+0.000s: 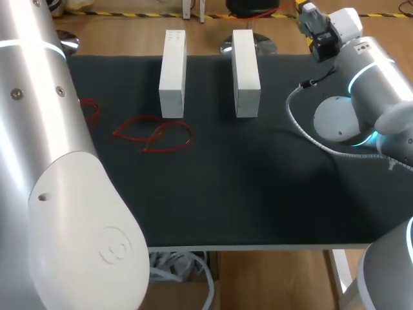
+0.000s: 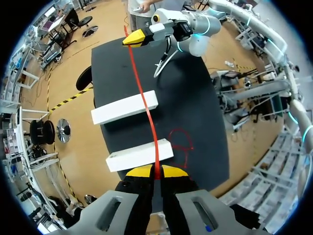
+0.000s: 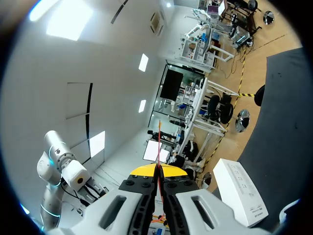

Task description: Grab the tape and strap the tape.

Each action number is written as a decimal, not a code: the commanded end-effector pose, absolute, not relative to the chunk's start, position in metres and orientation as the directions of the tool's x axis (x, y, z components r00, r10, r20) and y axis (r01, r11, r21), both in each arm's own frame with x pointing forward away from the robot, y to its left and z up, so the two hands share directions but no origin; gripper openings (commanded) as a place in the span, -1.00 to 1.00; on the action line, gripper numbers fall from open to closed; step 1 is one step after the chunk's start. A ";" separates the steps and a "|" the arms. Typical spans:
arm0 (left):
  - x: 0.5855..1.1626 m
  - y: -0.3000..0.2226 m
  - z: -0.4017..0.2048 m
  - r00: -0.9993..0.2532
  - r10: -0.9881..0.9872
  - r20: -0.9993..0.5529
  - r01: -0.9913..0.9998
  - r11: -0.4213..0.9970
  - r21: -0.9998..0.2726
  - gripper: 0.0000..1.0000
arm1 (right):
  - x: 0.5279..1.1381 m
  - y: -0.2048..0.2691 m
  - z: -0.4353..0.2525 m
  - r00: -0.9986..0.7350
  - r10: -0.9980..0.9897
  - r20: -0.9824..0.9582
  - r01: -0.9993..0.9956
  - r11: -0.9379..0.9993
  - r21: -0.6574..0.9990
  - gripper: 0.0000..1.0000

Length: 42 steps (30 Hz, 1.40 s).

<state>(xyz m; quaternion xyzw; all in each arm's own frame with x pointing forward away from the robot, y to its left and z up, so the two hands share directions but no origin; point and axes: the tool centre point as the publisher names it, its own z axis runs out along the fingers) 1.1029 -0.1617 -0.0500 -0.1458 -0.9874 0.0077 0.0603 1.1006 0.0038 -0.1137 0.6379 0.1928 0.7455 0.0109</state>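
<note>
A thin red tape (image 2: 146,110) runs taut from my left gripper (image 2: 157,171) to my right gripper (image 2: 134,38), high above the two white blocks (image 2: 124,109) (image 2: 139,154) and crossing both. Each gripper is shut on one end of the tape. In the right wrist view the right gripper (image 3: 159,169) pinches the tape (image 3: 159,147), with one white block (image 3: 239,191) below and beside it. In the head view the right gripper (image 1: 304,9) is at the far right edge of the table; the left gripper is hidden behind my left arm (image 1: 45,194).
Loose loops of red tape (image 1: 157,135) lie on the black mat (image 1: 258,181) left of the blocks (image 1: 173,72) (image 1: 245,71), with another piece (image 1: 90,111) by my left arm. In the left wrist view the loops (image 2: 181,141) lie beside the nearer block.
</note>
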 end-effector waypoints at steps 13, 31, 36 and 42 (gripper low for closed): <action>1.108 -0.165 -0.047 -0.947 0.288 0.140 0.287 0.957 -0.026 -1.00 | 1.102 0.002 -0.113 -0.187 0.262 0.947 0.236 -0.923 0.302 -1.00; 1.108 -0.165 -0.047 -0.947 0.288 0.140 0.287 0.957 -0.026 -1.00 | 1.111 0.002 -0.120 0.239 0.717 0.655 0.353 -0.693 0.629 -1.00; 1.108 -0.165 -0.047 -0.947 0.288 0.140 0.287 0.957 -0.026 -1.00 | 1.113 0.013 -0.108 0.147 0.899 0.412 0.469 -0.430 0.771 -1.00; 1.108 -0.165 -0.047 -0.947 0.288 0.140 0.287 0.957 -0.026 -1.00 | 1.111 0.020 -0.104 0.061 0.998 0.035 0.515 -0.061 0.855 -1.00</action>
